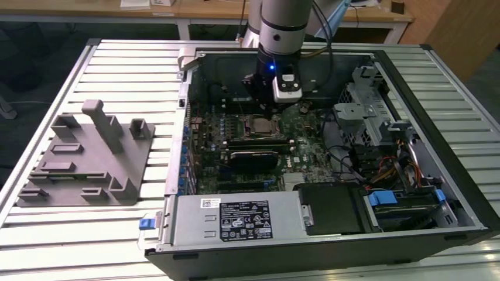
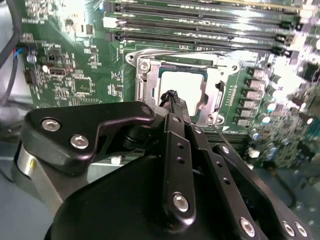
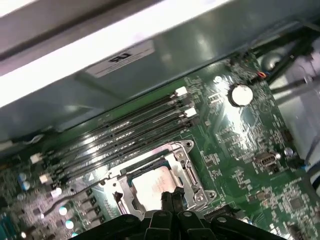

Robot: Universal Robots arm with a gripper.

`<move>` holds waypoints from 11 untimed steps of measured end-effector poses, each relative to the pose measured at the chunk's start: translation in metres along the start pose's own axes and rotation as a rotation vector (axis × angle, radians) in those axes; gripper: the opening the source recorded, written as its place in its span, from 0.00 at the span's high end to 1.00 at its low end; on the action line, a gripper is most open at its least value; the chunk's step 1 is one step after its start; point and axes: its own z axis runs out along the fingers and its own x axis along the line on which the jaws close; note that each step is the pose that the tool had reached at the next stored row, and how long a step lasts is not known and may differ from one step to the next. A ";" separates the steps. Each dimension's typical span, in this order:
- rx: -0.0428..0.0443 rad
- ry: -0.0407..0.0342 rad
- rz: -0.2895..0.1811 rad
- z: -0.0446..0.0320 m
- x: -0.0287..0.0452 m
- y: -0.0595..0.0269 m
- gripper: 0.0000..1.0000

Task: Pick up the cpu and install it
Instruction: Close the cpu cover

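At the exterior view's left I saw one grey fixture block (image 1: 86,158) on the slatted table (image 1: 125,64). To its right stood one open computer case (image 1: 312,253) with the single arm (image 1: 281,23) reaching in. In the second wrist view the one cpu (image 2: 184,84) sat in the one socket (image 2: 142,82) beside four memory slots (image 2: 200,22), and the gripper (image 2: 170,96), fingers drawn narrow together and gripping nothing, hung at the chip's edge, though I couldn't tell whether it touched.
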 end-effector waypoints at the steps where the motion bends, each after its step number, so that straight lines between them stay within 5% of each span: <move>1: 0.0001 -0.0003 -0.018 0.0000 0.0000 0.0000 0.89; 8: 0.0004 -0.0036 -0.139 0.0006 0.0000 0.0000 0.89; 11: -0.0007 -0.0132 -0.164 0.0009 0.0001 -0.0001 0.89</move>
